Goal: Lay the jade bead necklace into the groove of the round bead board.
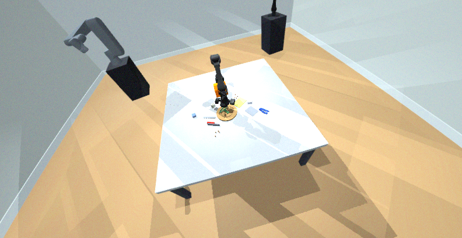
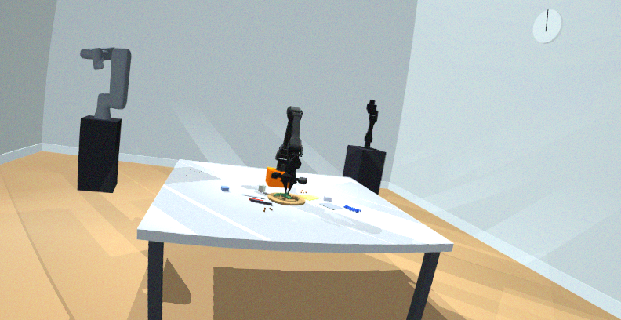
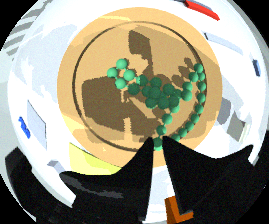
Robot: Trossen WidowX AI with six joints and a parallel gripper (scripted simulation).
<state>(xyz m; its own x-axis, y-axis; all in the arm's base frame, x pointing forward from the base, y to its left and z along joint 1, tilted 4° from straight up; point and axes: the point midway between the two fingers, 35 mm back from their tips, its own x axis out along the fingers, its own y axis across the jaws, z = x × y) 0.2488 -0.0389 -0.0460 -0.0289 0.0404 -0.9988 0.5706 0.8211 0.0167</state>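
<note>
The round wooden bead board (image 1: 227, 119) (image 3: 213, 85) lies on the table, with a dark ring groove (image 3: 73, 82). The jade bead necklace (image 1: 224, 110) (image 3: 164, 102) is on the board. In the wrist view, one run of beads curves along the groove at the right and lower right. Other beads are bunched around the middle, with a small cluster reaching to the upper left, inside the ring. My gripper (image 1: 224, 105) (image 2: 287, 193) (image 3: 158, 140) is low over the board's robot-side edge, its tips nearly together with a green bead between them. Exact contact is hard to see.
A yellow sheet (image 1: 240, 102) (image 3: 92, 160) lies beside the board. A grey block (image 1: 213, 105) (image 3: 239, 125), a blue block (image 1: 193, 115), a red-and-black pen (image 1: 213, 123) and a blue object (image 1: 263, 110) lie around it. An orange block (image 2: 273, 177) stands behind the gripper.
</note>
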